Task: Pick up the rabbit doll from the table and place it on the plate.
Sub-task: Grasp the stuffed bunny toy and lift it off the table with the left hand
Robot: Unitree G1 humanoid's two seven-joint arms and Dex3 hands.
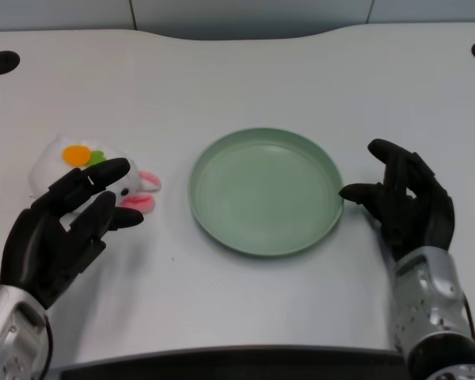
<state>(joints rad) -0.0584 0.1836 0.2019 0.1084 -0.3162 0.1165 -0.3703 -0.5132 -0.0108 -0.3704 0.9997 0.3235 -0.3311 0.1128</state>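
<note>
The rabbit doll (71, 165) looks soft and light, a plush thing that should squash under the fingers rather than slip away, so I'd judge the safest hold is around its round white body, not the small pink ears that stick out toward the plate (222, 162). It is a small white toy with an orange patch and a bit of green on top, a dark dot of an eye, and pink ear flaps on its right side. It lies on the white table (245, 87) at the left, well apart from the pale green plate, which sits bare in the middle. The left hand (63, 229) reaches over the doll's near side with its fingers spread apart, the tips just at or over the toy; it is gripping nothing yet, and I cannot tell if they actually touch it.
</note>
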